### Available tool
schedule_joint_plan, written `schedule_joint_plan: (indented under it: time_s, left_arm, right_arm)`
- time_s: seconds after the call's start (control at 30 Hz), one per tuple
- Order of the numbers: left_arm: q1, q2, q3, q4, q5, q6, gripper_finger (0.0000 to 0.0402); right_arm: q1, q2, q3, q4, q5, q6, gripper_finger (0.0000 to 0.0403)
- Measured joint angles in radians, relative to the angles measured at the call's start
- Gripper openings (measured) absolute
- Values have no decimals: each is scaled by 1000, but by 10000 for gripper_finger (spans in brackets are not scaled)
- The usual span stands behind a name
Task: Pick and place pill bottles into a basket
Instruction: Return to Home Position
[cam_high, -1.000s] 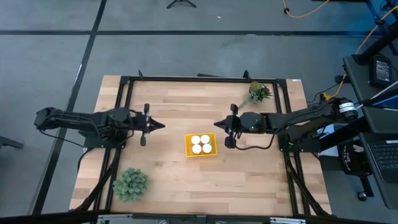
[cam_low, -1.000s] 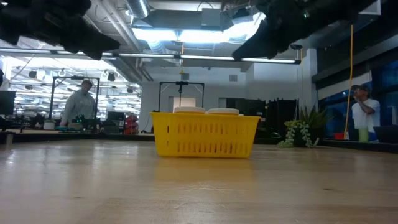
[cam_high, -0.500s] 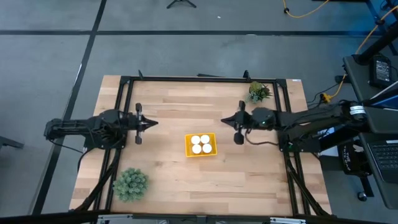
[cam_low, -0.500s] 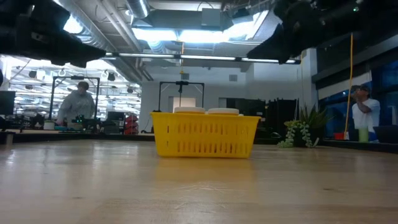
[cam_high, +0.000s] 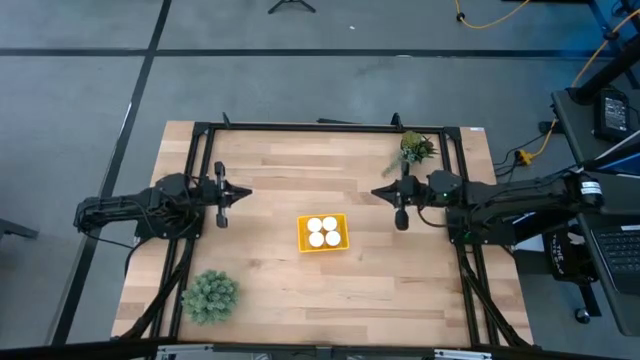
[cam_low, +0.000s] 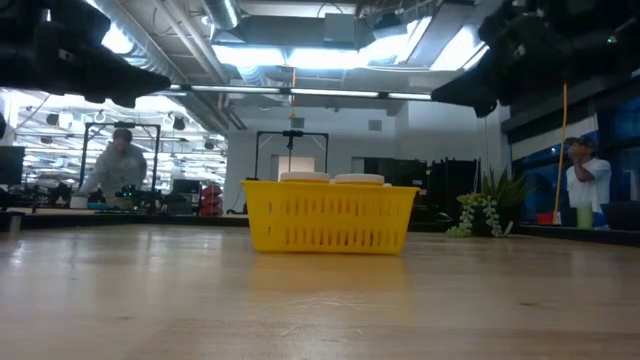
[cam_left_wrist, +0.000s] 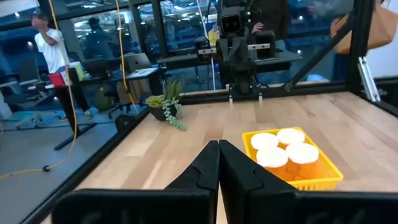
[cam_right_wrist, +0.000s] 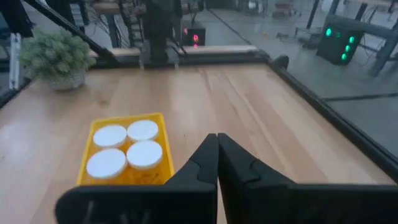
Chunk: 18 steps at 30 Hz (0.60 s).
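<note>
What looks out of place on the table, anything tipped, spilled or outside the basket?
Nothing stands out. All four pill bottles stand cap-up inside the basket, none on the table. The left gripper and right gripper are shut, apart from it on either side.

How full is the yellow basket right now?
Full: four pill bottles stand upright inside the basket, packed wall to wall.
</note>
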<state>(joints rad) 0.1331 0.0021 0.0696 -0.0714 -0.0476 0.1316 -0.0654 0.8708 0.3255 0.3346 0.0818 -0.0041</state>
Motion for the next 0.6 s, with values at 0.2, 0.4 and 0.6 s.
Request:
schedule_joint_plan:
  time_s: [0.2,0.4,0.6]
  left_arm:
    - [-1,3,-17,86,43,-22,1]
    - [1,17,-62,120,3,-29,2]
    - [1,16,-62,111,-1,-17,3]
  right_arm:
    - [1,-39,-40,40,-8,20,4]
    - [3,-44,-41,53,-78,39,4]
    - [3,-80,-41,9,-87,16,4]
